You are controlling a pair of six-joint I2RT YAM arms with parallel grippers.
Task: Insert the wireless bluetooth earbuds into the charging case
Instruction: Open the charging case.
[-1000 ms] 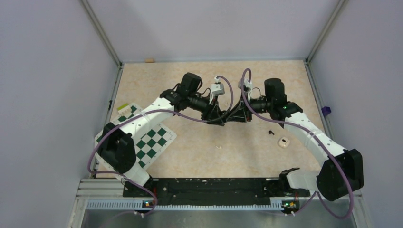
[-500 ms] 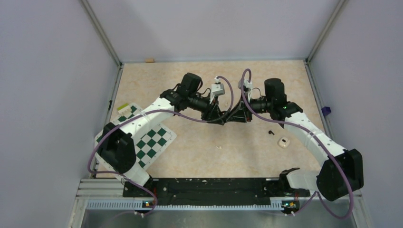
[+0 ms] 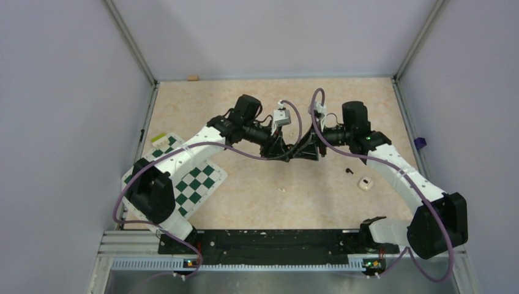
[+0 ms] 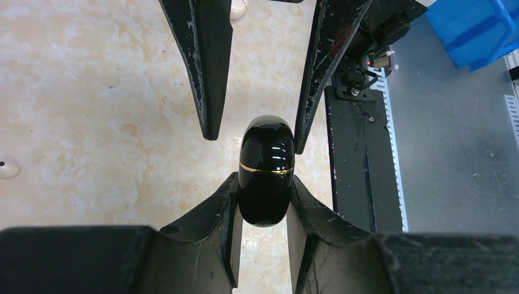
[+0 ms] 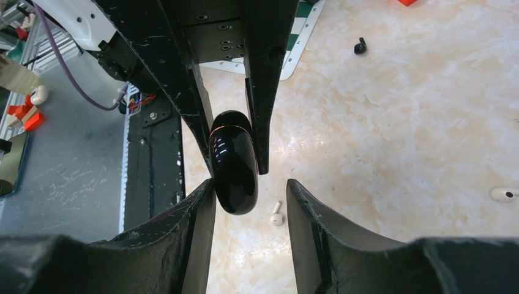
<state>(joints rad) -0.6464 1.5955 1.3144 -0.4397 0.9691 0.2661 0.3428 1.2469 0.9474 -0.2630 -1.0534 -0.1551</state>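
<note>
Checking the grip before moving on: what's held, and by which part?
Left gripper clamps the glossy black oval case by one end, short of its gold seam; right gripper open around the other end.

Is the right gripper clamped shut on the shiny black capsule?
No, the right gripper is open, a clear gap beside the shiny black capsule.

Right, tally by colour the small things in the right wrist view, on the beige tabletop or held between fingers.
Black: 2 (glossy black capsule held in the left gripper, black earbud)
White: 2 (stemmed white earbud, white rounded piece at the right edge)
Red: 1 (red piece cut off at the top edge)
Total: 5
</note>
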